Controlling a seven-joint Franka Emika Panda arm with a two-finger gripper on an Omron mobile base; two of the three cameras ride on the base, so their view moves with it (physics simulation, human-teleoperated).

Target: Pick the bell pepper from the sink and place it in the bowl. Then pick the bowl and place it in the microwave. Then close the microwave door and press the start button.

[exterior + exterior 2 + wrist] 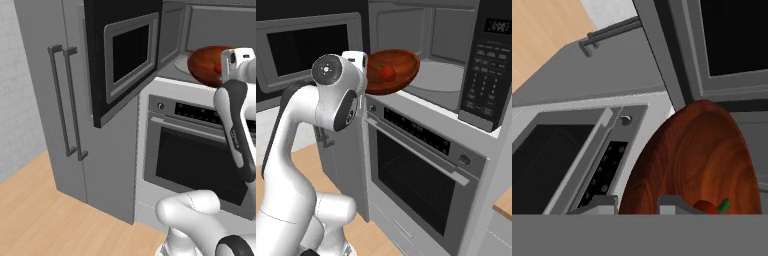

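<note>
**Bowl held at the microwave's mouth**

Grey cabinetry surrounds the open microwave (426,55) above an oven (421,175). The gripper (637,202) clamps the bowl (392,70) by its rim, tilted, at the cavity's front. The right base view shows the bell pepper (388,73) inside; the left base view shows the microwave door (127,55) swung wide.

The bowl (398,67) was glossy red-orange, darkening to brown-red along its rim, with faint wood-like streaks inside. The bell pepper (388,73) in it was bright red with a small green stem. The microwave (448,55) had a black control panel and a pale grey interior. The microwave door (127,52) was black with a grey frame around a dark window. Below the microwave, the oven (421,185) was grey with a black window. The floor (45,220) was light wood with a plank pattern.
</note>
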